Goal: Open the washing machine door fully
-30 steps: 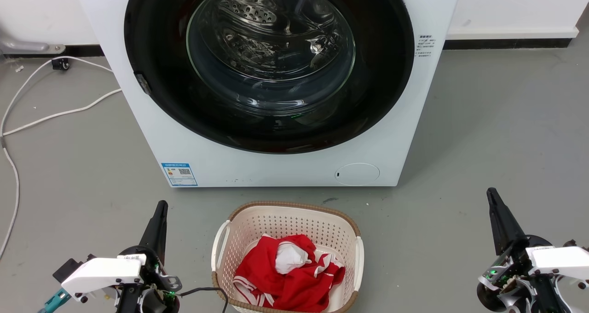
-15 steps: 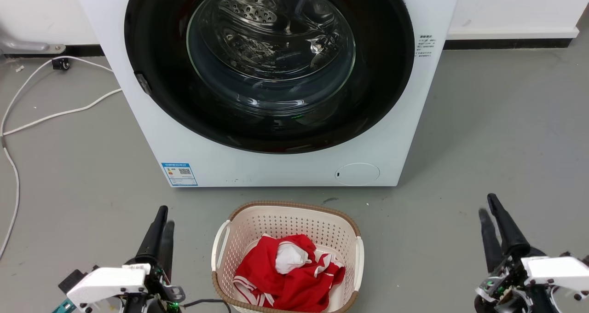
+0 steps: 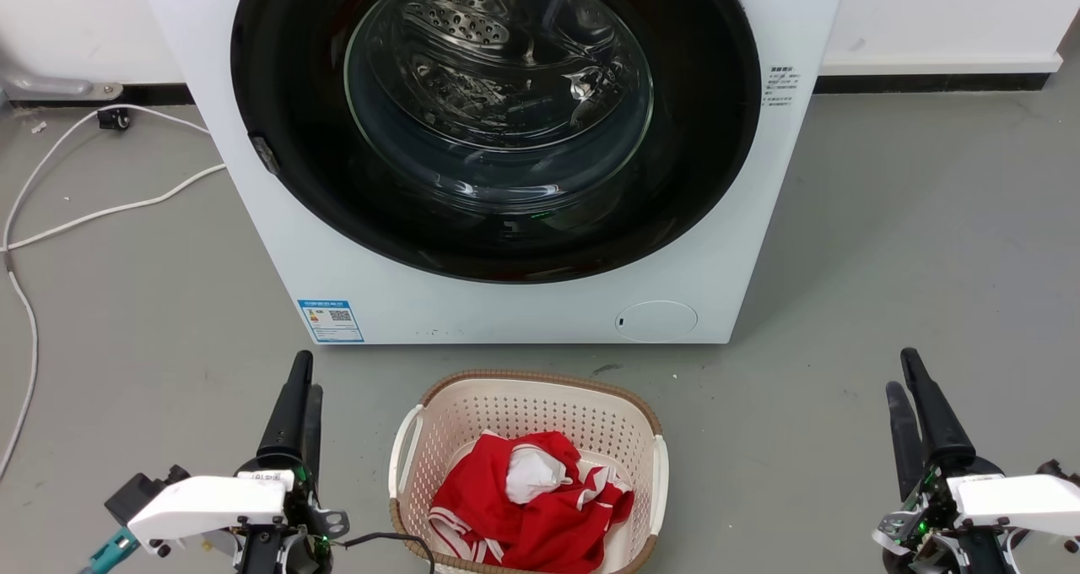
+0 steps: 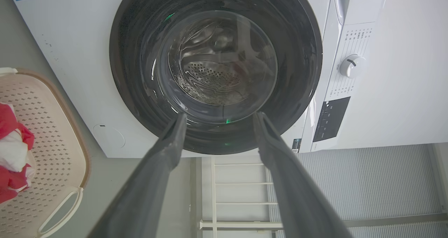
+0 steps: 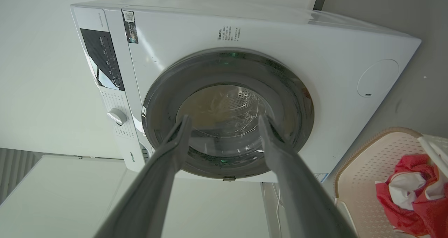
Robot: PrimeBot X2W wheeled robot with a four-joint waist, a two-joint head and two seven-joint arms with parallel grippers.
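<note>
Fig.: L hand (image 3: 308,373) & R hand (image 3: 900,370) have just gone from closed to open, both empty; washing machine door (image 3: 498,118) still shut, so you're only at pre-grasp.

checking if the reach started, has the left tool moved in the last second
Yes, slightly: the left tool edged up the head view toward the white boxy washing machine, judged against the cream perforated laundry basket.

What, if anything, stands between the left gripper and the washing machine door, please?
Nothing visible does. Only bare grey floor lies between the left gripper and the washing machine door. The laundry basket stands on the floor off to that gripper's right, before the middle of the washing machine, outside a straight reach.
</note>
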